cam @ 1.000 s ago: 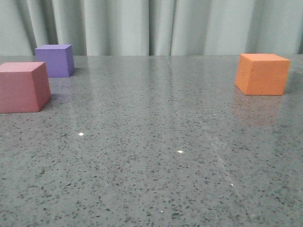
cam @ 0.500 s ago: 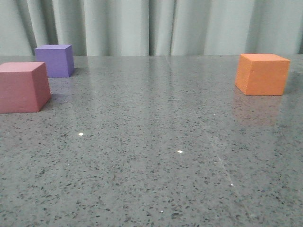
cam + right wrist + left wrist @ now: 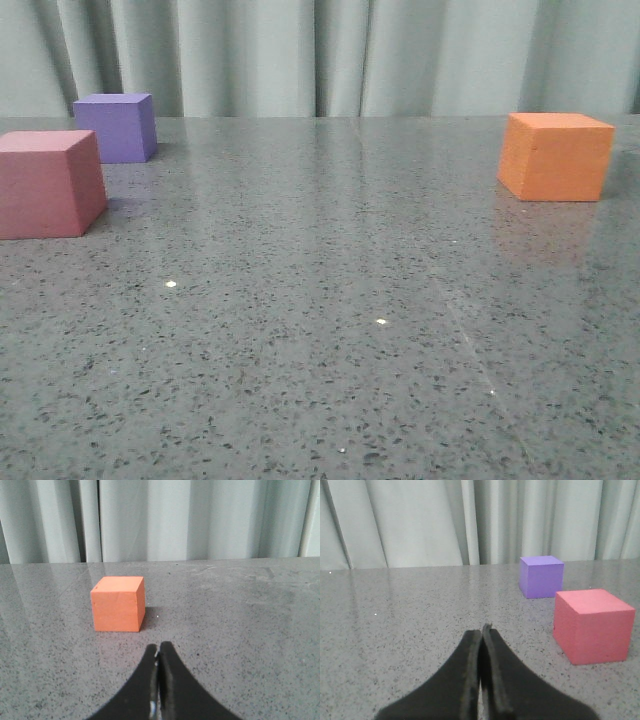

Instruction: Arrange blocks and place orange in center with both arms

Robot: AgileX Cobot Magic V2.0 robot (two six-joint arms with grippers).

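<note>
A grey speckled desk (image 3: 330, 300) reaches back to a pale curtain (image 3: 330, 55). Its wide middle lies free. The pink-red cube (image 3: 48, 184) and purple cube (image 3: 116, 127) stand near together at the left; the orange cube (image 3: 555, 156) stands far right. The left tool (image 3: 481, 632) and right tool (image 3: 158, 651) are clenched, grasping nothing.

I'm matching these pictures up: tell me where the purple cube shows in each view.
Front view: purple cube at far left, behind the pink-red cube.
Left wrist view: purple cube, beyond the pink-red cube.
Right wrist view: not in it; only the orange cube shows.
Shared landmark: the pleated curtain.
</note>
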